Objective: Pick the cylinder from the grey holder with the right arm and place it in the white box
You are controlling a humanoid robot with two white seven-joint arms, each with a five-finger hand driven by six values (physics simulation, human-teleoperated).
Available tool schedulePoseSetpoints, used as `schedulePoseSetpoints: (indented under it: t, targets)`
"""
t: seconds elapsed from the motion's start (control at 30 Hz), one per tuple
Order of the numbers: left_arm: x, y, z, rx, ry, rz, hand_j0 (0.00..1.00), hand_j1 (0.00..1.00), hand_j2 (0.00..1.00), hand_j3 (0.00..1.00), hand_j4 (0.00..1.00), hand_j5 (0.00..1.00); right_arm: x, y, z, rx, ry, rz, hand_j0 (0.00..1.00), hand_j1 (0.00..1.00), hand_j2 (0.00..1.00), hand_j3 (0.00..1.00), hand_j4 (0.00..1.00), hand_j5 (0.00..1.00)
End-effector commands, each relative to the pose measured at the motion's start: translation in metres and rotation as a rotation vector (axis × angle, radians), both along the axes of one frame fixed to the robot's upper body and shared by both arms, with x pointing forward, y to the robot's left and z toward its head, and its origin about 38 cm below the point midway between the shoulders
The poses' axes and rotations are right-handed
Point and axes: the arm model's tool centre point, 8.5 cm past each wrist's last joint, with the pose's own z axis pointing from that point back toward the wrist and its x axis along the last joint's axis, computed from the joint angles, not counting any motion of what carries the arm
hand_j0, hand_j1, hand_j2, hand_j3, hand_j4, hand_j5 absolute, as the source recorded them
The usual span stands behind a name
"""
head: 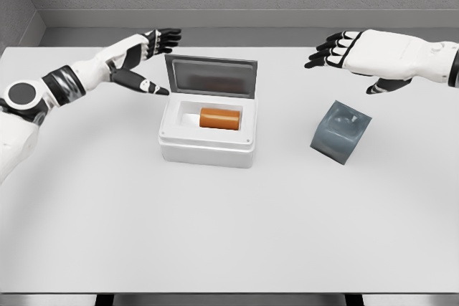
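Head view looks down on a broad, smooth white desk (229,234) that fills most of the picture, with a grey wall behind it. Near the middle sits the white box (208,134), a rounded rectangular case with thick walls and a grey lid (211,77) standing open at its back edge. Lying on its side inside the box is the cylinder (219,117), orange, matte and stubby, with a pale end showing at its left. Right of the box, well apart from it, the grey holder (341,132) is a dark, glossy block, tilted, with a hollow in its top face. The left robot hand (147,62) hovers just beside the lid's left edge, fingers spread, holding nothing. The right robot hand (351,51) hangs above and behind the holder, fingers loosely extended, released.
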Motion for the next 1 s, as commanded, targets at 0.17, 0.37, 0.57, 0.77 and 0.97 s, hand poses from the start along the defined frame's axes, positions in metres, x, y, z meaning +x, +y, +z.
schedulePoseSetpoints:
  t: [0.17,0.37,0.57,0.77,0.97]
  targets:
    - [-0.002,-0.008,0.01,-0.018,-0.028,-0.028,1.0,1.0,1.0,1.0,1.0,1.0,0.0,0.001,-0.002,0.0,0.007,0.002,1.0,1.0,1.0,1.0,1.0,1.0]
    - [-0.007,-0.007,0.002,-0.023,-0.029,-0.032,1.0,1.0,1.0,1.0,1.0,1.0,0.0,0.001,-0.002,0.0,0.007,0.002,1.0,1.0,1.0,1.0,1.0,1.0]
    - [-0.019,-0.001,0.006,-0.029,-0.042,-0.056,1.0,1.0,1.0,1.0,1.0,1.0,0.0,0.002,-0.002,0.001,0.009,0.003,1.0,1.0,1.0,1.0,1.0,1.0]
    - [-0.034,0.005,0.018,-0.048,-0.061,-0.09,1.0,1.0,1.0,1.0,1.0,1.0,0.0,0.002,-0.003,0.001,0.01,0.003,1.0,1.0,1.0,1.0,1.0,1.0]
    - [-0.036,0.008,0.022,-0.059,-0.063,-0.088,1.0,1.0,1.0,1.0,1.0,1.0,0.0,0.002,-0.003,0.0,0.011,0.005,1.0,1.0,1.0,1.0,1.0,1.0]
